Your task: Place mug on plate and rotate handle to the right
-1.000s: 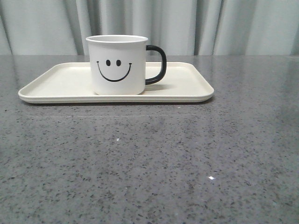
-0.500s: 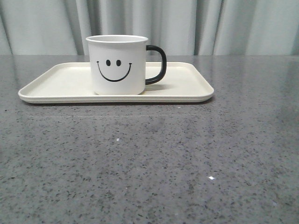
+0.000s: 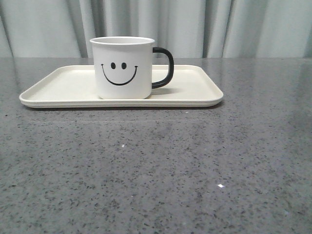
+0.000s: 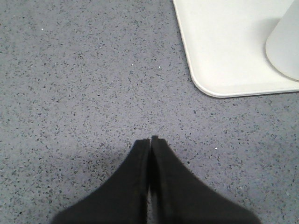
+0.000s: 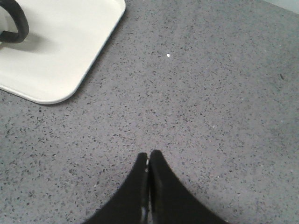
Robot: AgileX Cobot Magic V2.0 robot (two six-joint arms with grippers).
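Fig.: end-state view, places given rel. to the plate (image 3: 195, 90). The mug (image 3: 123, 68) stands upright on the plate, approx. mid-length, smiley facing the front cam. The handle (image 3: 165, 67) sticks out toward the plate's right end, i.e. to the robot's right. Plate rests on the grey speckled table (image 3: 156, 165), curtain (image 3: 195, 24) behind it.

Left gripper (image 4: 150, 140): fingers pressed together, nothing between them, over bare table off the plate's near-left corner, apart from its rim. Right gripper (image 5: 148, 156): likewise pressed together and empty, over table off the plate's near-right corner; handle just visible at the edge of that wrist view. Neither arm shows in the front view.

Progress (judgement): both steps look done, w/ mug placed and handle pointing right. Nothing appears left except perhaps parking the arms.
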